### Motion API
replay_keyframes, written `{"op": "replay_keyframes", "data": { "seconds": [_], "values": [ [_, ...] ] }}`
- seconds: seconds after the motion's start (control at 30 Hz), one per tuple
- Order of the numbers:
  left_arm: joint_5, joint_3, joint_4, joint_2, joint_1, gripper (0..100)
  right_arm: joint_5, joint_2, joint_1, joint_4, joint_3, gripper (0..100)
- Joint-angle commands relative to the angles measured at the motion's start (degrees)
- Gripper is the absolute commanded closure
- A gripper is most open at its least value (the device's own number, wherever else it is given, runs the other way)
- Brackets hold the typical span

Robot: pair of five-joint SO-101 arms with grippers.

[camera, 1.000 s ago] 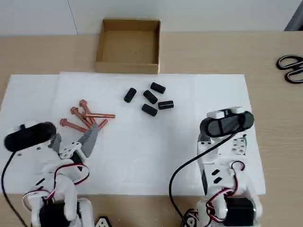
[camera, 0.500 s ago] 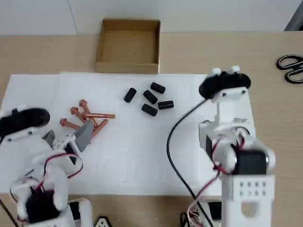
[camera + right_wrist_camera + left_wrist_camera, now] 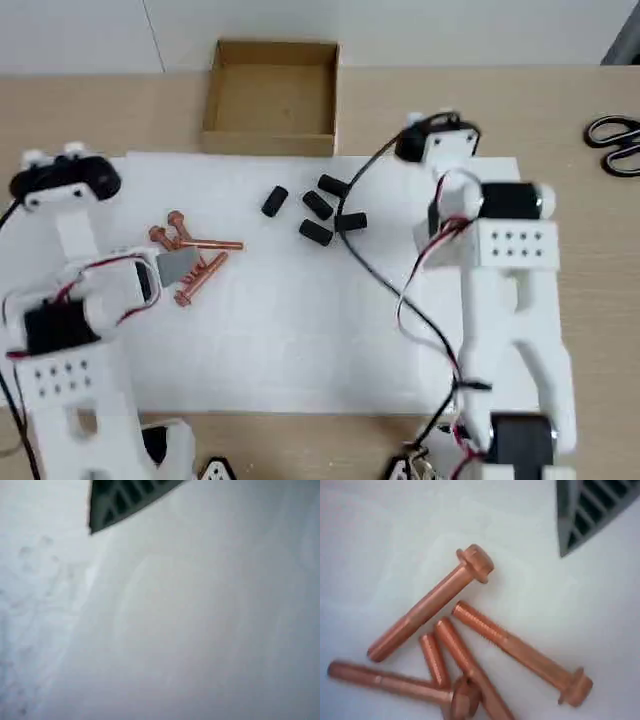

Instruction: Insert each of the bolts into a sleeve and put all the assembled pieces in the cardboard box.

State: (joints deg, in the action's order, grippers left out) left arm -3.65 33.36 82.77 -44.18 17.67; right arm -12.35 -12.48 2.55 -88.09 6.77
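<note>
Several copper bolts [image 3: 185, 250] lie in a loose heap on the white sheet [image 3: 300, 330], at its left. My left gripper [image 3: 178, 265] hangs just over the near side of the heap, pointing down. The left wrist view shows the bolts [image 3: 470, 645] close up, crossing one another, with a grey part of the gripper [image 3: 590, 510] at the corner. Several black sleeves [image 3: 315, 210] lie scattered at the sheet's far middle. My right arm [image 3: 490, 230] stands raised to the right of the sleeves. Its gripper [image 3: 125, 500] hovers over bare white sheet. The cardboard box [image 3: 268, 145] stands empty beyond the sheet.
A pair of scissors [image 3: 615, 140] lies at the table's far right edge. Black cables hang from the right arm across the sheet near the sleeves.
Both arms have risen and stretched away from the near edge. The left gripper stayed close to the bolts. The right arm swung up toward the far side, beside the sleeves.
</note>
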Motion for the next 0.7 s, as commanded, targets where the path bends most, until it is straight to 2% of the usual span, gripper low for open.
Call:
{"op": "replay_keyframes", "data": {
  "seconds": [0.0, 0.23, 0.37, 0.5, 0.67],
  "values": [
    [1.1, -5.4, 1.4, 4.5, 0.2, 62, 3.1, 2.0, -0.1, 0.7, -6.4, 73.1],
    [1.4, -6.7, -1.1, 6.6, 0.4, 62, 2.9, 2.7, 7.1, 1.9, -7.9, 73.1],
    [1.4, -6.7, -2.9, 6.9, 5.5, 62, 2.8, 5.1, 12.3, 7.4, -8.8, 73.1],
    [1.3, -6.4, -3.2, 7.1, 11.3, 62, 3.2, 14.9, 18.1, 6.7, -14.0, 73.2],
    [1.4, -6.3, -1.1, 7.1, 12.3, 62, 2.9, 30.2, 23.3, -1.2, -30.2, 73.2]
  ]
}}
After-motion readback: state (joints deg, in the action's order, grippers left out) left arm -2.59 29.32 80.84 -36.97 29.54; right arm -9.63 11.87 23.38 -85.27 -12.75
